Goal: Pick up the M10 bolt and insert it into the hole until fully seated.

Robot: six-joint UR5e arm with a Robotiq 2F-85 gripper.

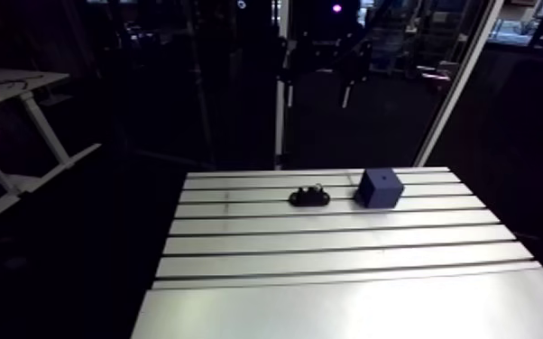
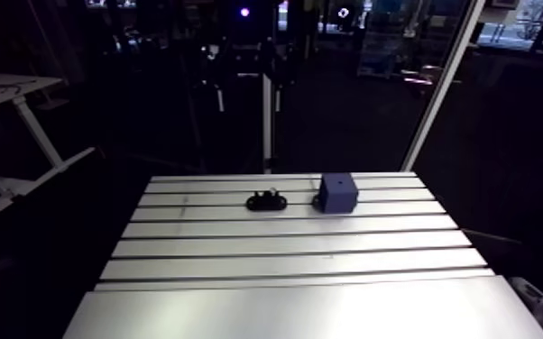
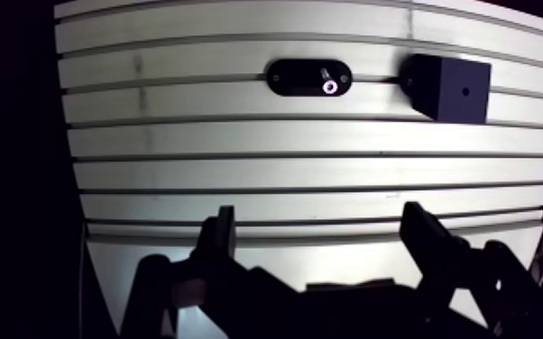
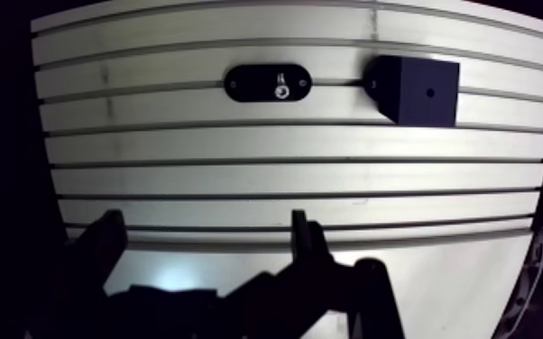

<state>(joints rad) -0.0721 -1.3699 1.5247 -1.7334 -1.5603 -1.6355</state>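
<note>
One M10 bolt [image 3: 329, 86] stands in one black oval holder [image 3: 309, 77] on the far part of the slotted table [image 1: 329, 261]. In the wrist view it shows only as a small bright spot with a pale streak beside it, so its shank and thread cannot be made out. In the arm view it is a tiny dark nub, hard to separate from the holder under it.

Just to the right of the holder, apart from it by a narrow strip of table, sits one dark cube-shaped block [image 3: 448, 87]. It has one small round hole [image 3: 465, 91] in its top face. How deep the hole runs is not visible. The holder and block lie along the same far slot of the table, which runs under them.

The gripper [image 3: 320, 221] hangs over the near part of the table, well short of both things, which lie ahead of it. Its two fingers [image 3: 224, 236] are spread wide with only bare table between them, so it is released and grasps nothing. The fingers are dark silhouettes, and the gripper body is cut off by the edge of the wrist view. In the arm view the table's near corners are also cut off.
</note>
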